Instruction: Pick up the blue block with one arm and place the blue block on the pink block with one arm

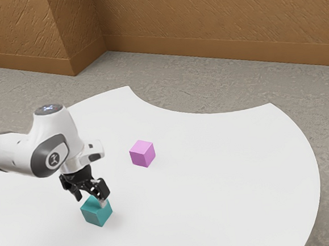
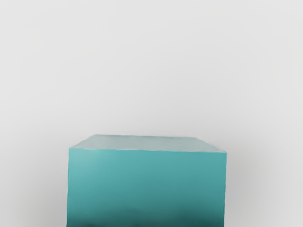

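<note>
At the exterior view's left, the white robot arm (image 1: pixel 47 152) with grey joints comes in over the table and bends downward. At its end the black two-finger gripper (image 1: pixel 92 200) points down and hangs directly above the blue block (image 1: pixel 97 214), a small solid cube of blue-green colour. The gripper is at the top of this cube, very close to it or touching it. I cannot tell from the pictures whether it is open or has already closed on the cube.

The blue block stands flat on the table, with a soft shadow under it. In the wrist view the same blue block (image 2: pixel 147 184) is just under the hand, upright, showing its top face and one side face, with the bare white table (image 2: pixel 151 61) behind it.

More to the exterior view's right and farther back is the pink block (image 1: pixel 142 153), a small solid cube. It also stands on the table, alone, well apart from the blue block.

The round white table (image 1: pixel 225 169) continues to the right. Beyond it are the grey speckled floor (image 1: pixel 207 80) and the brown textured wall (image 1: pixel 202 17).
</note>
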Robot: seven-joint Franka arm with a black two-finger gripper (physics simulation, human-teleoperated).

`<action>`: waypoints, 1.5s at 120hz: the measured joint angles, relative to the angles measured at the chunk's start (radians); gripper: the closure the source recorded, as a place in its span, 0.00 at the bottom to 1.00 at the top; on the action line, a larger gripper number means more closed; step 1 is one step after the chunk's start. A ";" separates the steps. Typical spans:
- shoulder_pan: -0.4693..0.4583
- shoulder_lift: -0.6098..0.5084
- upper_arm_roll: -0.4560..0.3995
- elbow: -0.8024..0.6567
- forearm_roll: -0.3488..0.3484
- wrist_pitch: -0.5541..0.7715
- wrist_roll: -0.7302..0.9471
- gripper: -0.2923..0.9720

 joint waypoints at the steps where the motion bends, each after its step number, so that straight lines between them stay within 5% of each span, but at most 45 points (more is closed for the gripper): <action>1: 0.000 0.002 0.000 0.000 0.000 0.002 0.001 0.23; 97: 0.013 0.153 0.000 0.009 -0.013 0.131 0.053 0.23; 119: 0.014 0.146 -0.003 0.012 -0.008 0.142 0.044 0.43; 143: 0.016 0.138 -0.007 0.024 0.008 0.144 0.025 0.51; 165: 0.010 0.153 -0.020 0.134 0.051 0.109 0.004 0.54; 180: 0.003 0.227 -0.034 0.356 0.085 0.034 -0.007 0.54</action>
